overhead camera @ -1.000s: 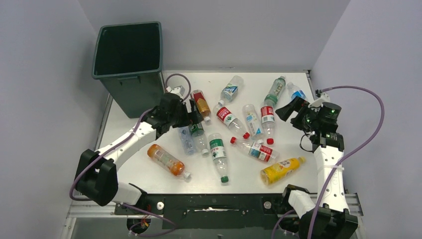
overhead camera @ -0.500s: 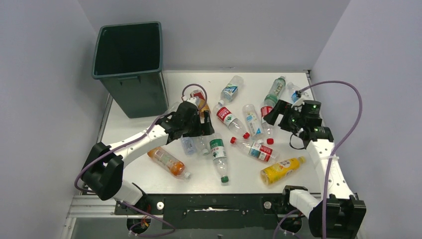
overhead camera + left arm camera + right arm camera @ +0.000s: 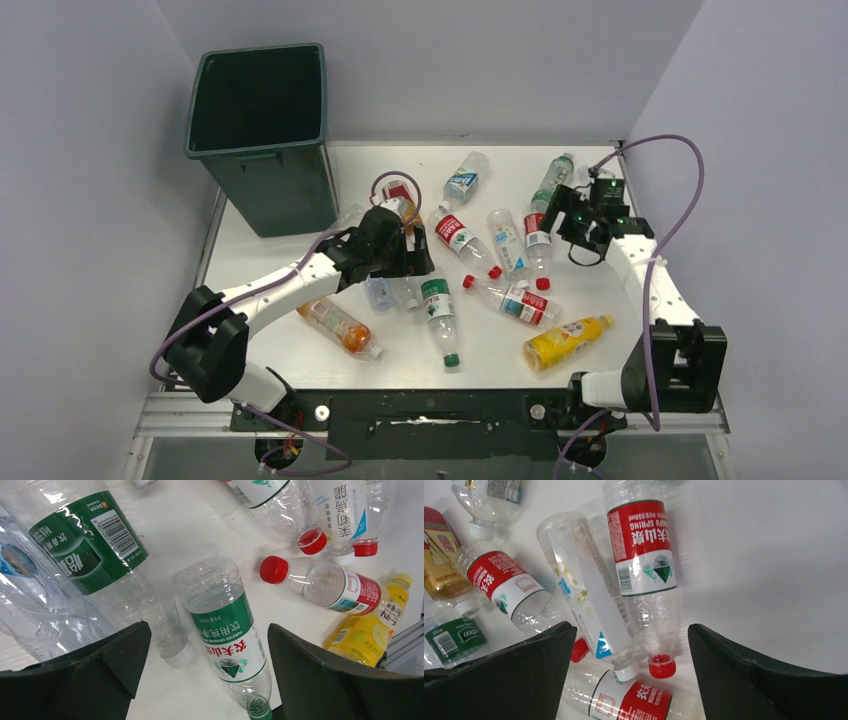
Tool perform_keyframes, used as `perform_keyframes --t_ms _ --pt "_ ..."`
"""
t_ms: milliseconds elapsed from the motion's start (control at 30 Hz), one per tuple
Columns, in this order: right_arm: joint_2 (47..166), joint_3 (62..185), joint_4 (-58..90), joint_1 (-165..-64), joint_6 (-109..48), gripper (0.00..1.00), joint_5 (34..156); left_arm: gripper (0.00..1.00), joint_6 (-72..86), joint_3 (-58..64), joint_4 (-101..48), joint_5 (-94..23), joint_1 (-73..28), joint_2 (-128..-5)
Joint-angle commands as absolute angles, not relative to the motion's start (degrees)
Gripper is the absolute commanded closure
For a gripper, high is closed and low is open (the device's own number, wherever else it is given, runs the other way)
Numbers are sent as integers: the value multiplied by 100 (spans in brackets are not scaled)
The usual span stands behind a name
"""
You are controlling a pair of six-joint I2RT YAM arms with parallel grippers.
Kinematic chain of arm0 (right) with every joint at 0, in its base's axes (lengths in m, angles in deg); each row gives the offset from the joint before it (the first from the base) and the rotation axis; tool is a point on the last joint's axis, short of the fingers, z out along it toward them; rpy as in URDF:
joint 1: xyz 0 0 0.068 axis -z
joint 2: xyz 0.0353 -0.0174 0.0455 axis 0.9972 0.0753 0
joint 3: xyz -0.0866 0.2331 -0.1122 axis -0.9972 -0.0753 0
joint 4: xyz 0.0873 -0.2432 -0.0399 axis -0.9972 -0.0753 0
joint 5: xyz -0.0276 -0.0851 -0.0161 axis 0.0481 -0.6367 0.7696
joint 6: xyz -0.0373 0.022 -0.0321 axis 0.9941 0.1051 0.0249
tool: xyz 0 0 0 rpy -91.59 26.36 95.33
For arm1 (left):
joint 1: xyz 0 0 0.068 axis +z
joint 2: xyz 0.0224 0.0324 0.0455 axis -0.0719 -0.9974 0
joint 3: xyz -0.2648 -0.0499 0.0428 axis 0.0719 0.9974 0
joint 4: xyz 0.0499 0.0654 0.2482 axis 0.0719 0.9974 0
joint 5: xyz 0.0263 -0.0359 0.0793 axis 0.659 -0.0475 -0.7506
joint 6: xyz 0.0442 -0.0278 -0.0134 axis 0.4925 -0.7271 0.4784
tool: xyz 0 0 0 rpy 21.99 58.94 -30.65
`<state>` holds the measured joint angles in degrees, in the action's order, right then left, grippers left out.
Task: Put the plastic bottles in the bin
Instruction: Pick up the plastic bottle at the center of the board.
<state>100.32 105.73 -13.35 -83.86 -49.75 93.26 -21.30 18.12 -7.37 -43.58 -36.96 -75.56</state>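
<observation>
Nearest, a yellow bottle point(image 3: 565, 341) and an orange bottle point(image 3: 335, 320) lie flat on the table point(image 3: 480, 352). Left gripper point(image 3: 208, 630) hangs wide open above a green-label bottle point(image 3: 230, 641). The right gripper point(image 3: 631, 629), jaws wide, is above a red-label bottle point(image 3: 641, 550), possibly not touching it. Far left, the bin point(image 3: 280, 190) stands upright.

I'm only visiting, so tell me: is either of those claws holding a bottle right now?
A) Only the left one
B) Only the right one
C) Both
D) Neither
D: each wrist view shows the left claw and the right claw with fingers spread wide, and the bottles lie loose on the table between them, gripped by nothing.
</observation>
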Motion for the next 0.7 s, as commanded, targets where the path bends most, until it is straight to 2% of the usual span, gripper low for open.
perform_keyframes --t_ms 0,233,667 --pt "10472 11248 -998 -8165 -5038 14 9093 12 -2102 1569 -951 -4365 -3754 -7417" --pt "11369 12139 -769 -7505 -5114 13 9251 12 -2072 1545 -1064 -4322 -3840 -7455" --pt "13220 13346 -395 -7633 -5379 9 9901 12 -1960 1469 -1008 -4535 -3833 -7518"
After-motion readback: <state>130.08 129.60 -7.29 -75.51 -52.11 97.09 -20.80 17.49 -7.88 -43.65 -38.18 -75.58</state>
